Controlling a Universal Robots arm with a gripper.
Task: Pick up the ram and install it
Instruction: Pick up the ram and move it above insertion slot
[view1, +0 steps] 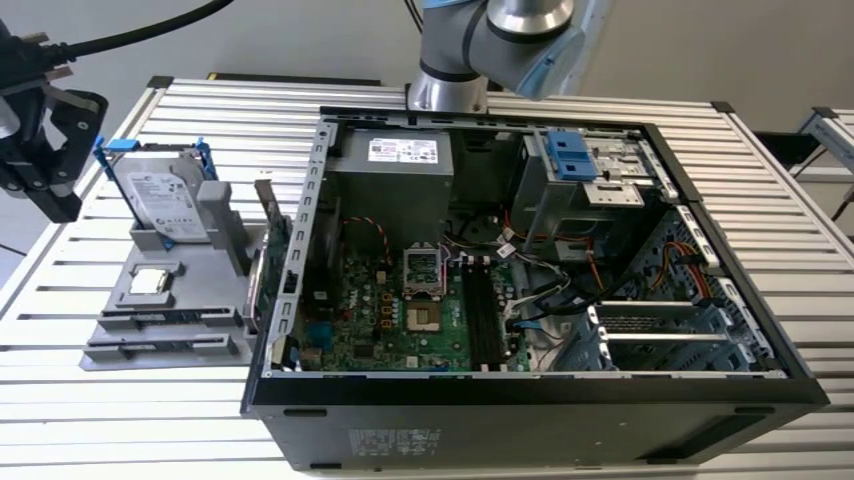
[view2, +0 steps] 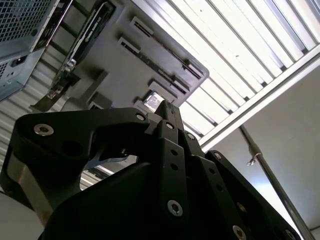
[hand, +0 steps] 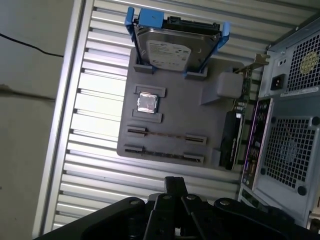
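Closest to the lens in the first wrist view are the black links of the gripper (hand: 175, 184), and its fingers look pressed together with nothing between them; the second wrist view shows the same meeting tips (view2: 165, 107). Straight ahead of those tips, apart from them, lies a grey holder (hand: 170, 112) on the slatted table (hand: 95, 100). The holder's edge nearest the gripper carries two long slots. The nearer slot (hand: 165, 154) holds a ram stick. The one just beyond it holds another, standing on edge and seen as a thin dark line between two end clips. Its long axis runs crosswise to the way the fingers point. By my reading, the line along which the fingers would part runs along the stick's length, not across its thin faces. Beyond the ram sits a square processor chip (hand: 148, 102), and farther still a hard drive (hand: 172, 47) stands in a blue frame. To one side of the ram an expansion card (hand: 231, 140) stands upright at the holder's edge, against the computer case (hand: 290, 125). In the exterior view the gripper hangs at the exterior view's left, well apart from the motherboard's black slots (view1: 483, 315) inside the open case.
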